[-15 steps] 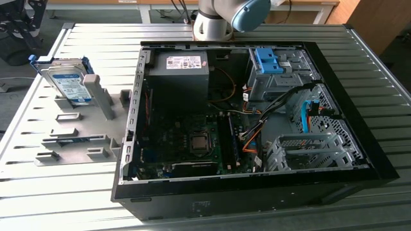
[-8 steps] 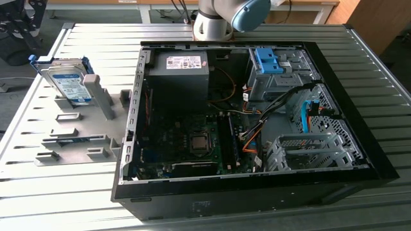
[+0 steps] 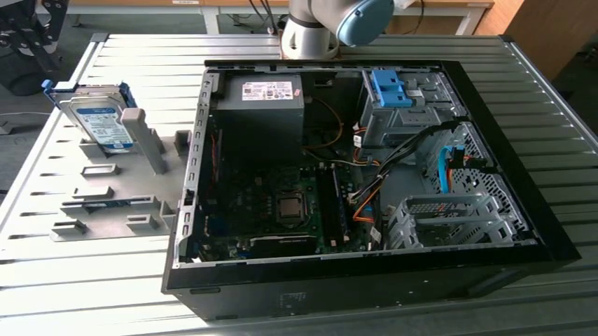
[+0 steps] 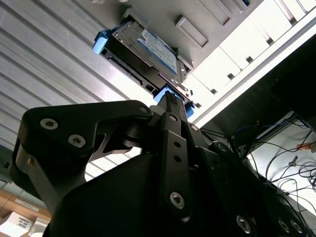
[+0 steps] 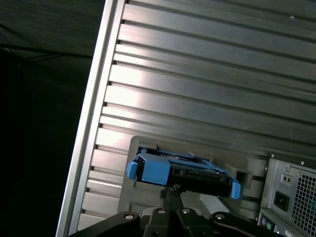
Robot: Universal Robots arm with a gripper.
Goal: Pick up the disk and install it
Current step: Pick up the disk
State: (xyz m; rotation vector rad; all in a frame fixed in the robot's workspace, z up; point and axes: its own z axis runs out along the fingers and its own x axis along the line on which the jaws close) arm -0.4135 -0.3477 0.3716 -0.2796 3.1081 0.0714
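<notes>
We see one table (image 3: 112,294) with a ribbed metal top, and it carries everything else. On it lies one open computer case (image 3: 374,294), black outside, its boards and cables exposed. One arm (image 3: 323,28) rises behind the case's far edge. To the exterior view's left of the case lies one flat grey plate (image 3: 117,183) with several low holders and one tall grey post (image 3: 145,136). Inside the case, in a far corner, sits one black box (image 3: 257,119) with a white sticker. We count one disk (image 3: 98,119). It is a flat silver metal slab with a white-and-blue label on its broad face and a blue plastic frame along its edges. It stands on edge in a holder at the far end of the plate, just beside the post and well outside the case. Both wrist views show the disk (image 4: 148,47) (image 5: 182,173) seated there, blue corners showing at each end. The hand (image 5: 168,190) (image 4: 170,101) hangs close to the disk, its tips drawn together with nothing between them. We cannot tell whether it touches the frame. One small all-blue bracket (image 3: 391,87) sits in a far bay of the case.
</notes>
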